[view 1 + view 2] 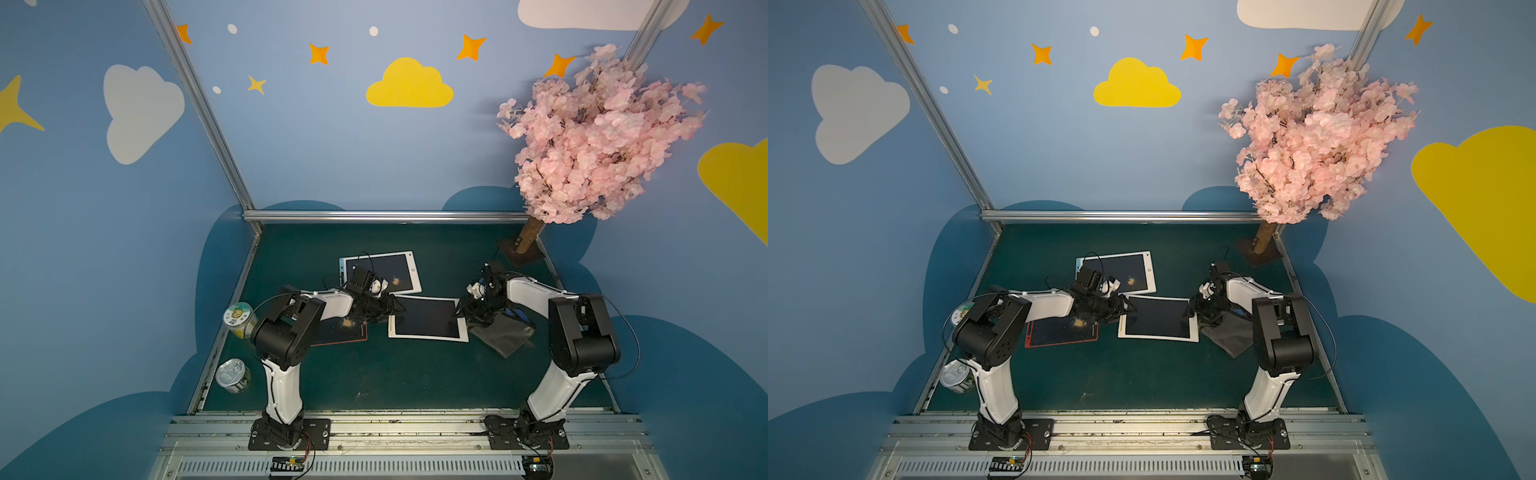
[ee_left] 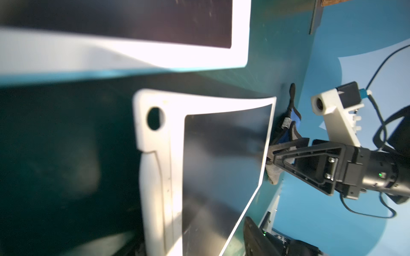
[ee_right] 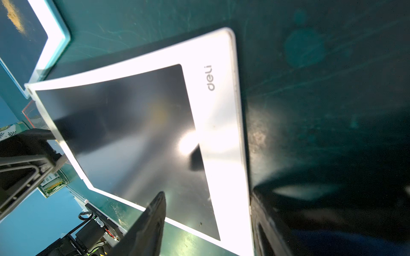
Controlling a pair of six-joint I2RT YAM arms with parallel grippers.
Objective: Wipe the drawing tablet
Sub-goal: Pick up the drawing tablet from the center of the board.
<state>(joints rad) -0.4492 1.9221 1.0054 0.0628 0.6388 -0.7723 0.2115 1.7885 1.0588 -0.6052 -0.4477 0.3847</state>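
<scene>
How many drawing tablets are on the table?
3: a white-framed, teal-edged tablet at the back; a white-framed tablet in the middle; a red-framed tablet partly under the left arm.

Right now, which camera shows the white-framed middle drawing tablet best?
The right wrist view: the white-framed drawing tablet fills it, logo readable. Both top views show it small; the left wrist view shows most of it.

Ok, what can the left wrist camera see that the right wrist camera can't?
Only the left wrist view shows the right arm's white camera and black wrist. Only the right wrist view shows the word deli, a can and crumbs. Both show the white-framed tablet, the blue-edged tablet and the green mat.
</scene>
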